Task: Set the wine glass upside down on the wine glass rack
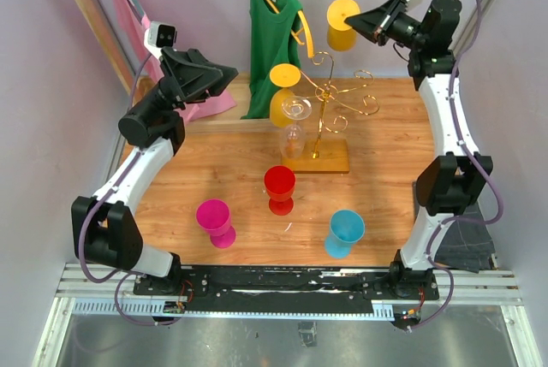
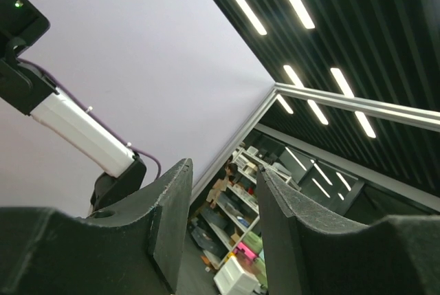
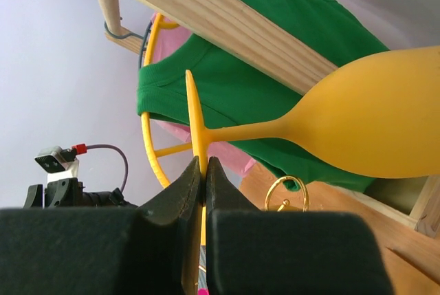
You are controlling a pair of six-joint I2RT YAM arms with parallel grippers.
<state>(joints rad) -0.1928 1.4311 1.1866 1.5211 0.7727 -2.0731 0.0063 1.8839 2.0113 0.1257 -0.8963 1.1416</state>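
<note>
A yellow wine glass [image 1: 342, 23] hangs in the air at the back right, above the gold wine glass rack [image 1: 332, 96]. My right gripper [image 1: 365, 20] is shut on the thin edge of its foot. In the right wrist view the glass [image 3: 385, 123] lies sideways, foot clamped in my gripper [image 3: 203, 161], with a gold curl of the rack [image 3: 287, 192] just below. Another yellow glass [image 1: 284, 93] and a clear glass [image 1: 294, 127] hang bowl-down on the rack's left side. My left gripper [image 1: 224, 76] is raised at the back left, open and empty [image 2: 223, 171], pointing up at the ceiling.
A red glass [image 1: 279, 189], a pink glass [image 1: 216, 221] and a blue glass [image 1: 344, 232] stand on the wooden table [image 1: 385, 179]. A wooden clothes frame with a green shirt [image 1: 270, 33] and a pink garment [image 1: 128, 3] stands behind the rack.
</note>
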